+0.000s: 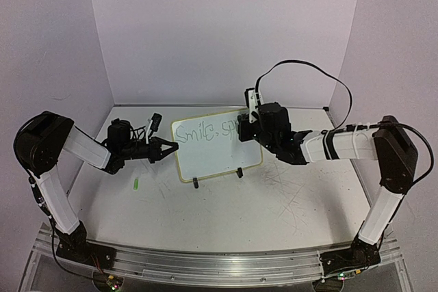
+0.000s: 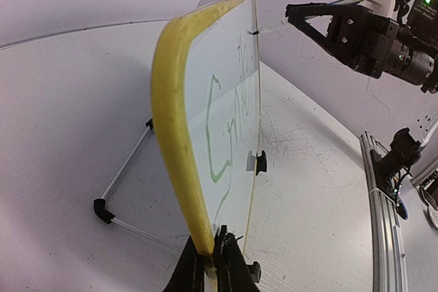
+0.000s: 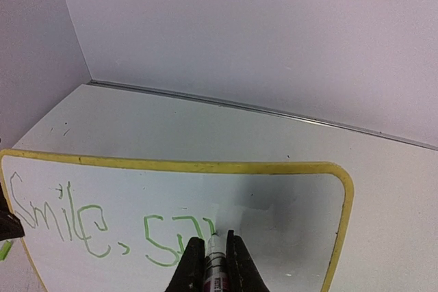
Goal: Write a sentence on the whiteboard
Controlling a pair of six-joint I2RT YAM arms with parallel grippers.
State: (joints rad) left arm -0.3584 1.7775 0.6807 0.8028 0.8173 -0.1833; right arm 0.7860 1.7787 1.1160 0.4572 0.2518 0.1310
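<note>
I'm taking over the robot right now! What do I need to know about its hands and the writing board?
Left hand: shut on the left edge of the whiteboard, which is propped on its stand.
Right hand: shut on the marker, tip at the board just after the last green letter.
Done: the sentence reads "Smile, sp" so far, on the top line.
Left: the rest of the words.
</note>
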